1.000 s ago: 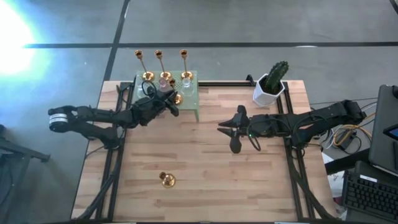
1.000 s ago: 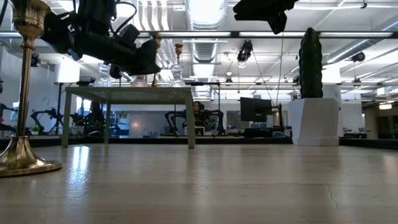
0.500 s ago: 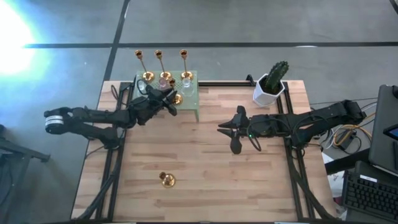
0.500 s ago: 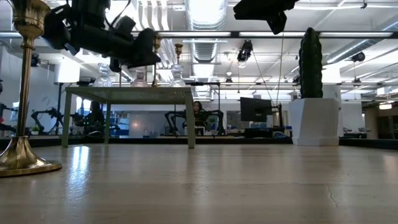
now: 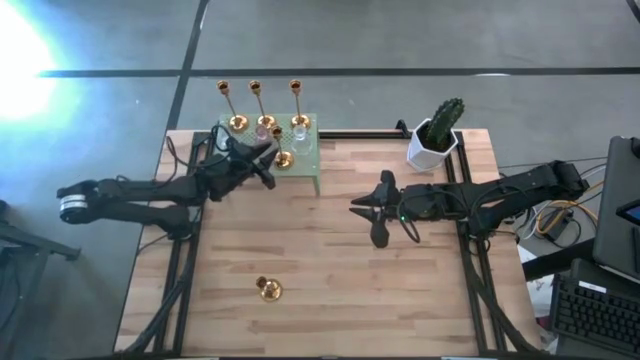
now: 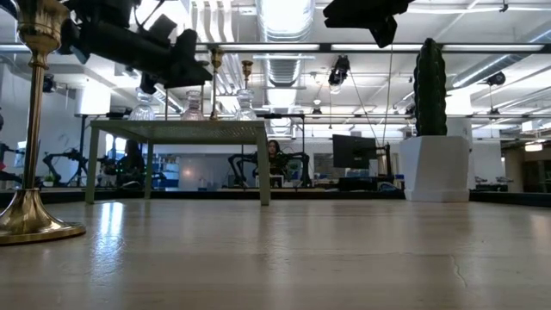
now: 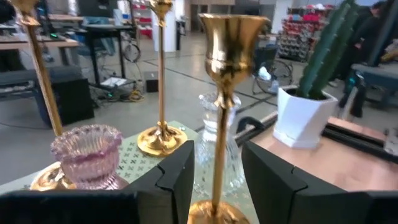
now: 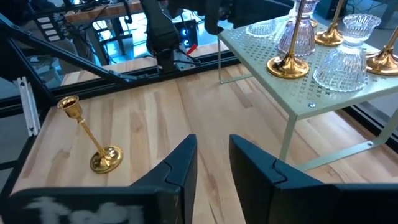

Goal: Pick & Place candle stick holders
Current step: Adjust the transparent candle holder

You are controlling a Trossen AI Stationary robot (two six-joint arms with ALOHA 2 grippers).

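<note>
Looks mostly done to me: the small green stand (image 5: 308,150) at the far edge of the desk, towards the far-left corner, already carries nearly all the candle stick holders (image 5: 256,110), tall brass ones plus the glass ones. Only one brass holder (image 5: 268,289) is left on the bare wood near the front edge, left of centre, standing upright as far as I can tell. The left gripper (image 5: 262,166) hangs just beside the stand with its fingers spread and nothing between them (a short gold holder (image 7: 229,93) stands right ahead of it). The right gripper (image 5: 378,208) waits mid-desk, right of the stand, fingers apart and empty
</note>
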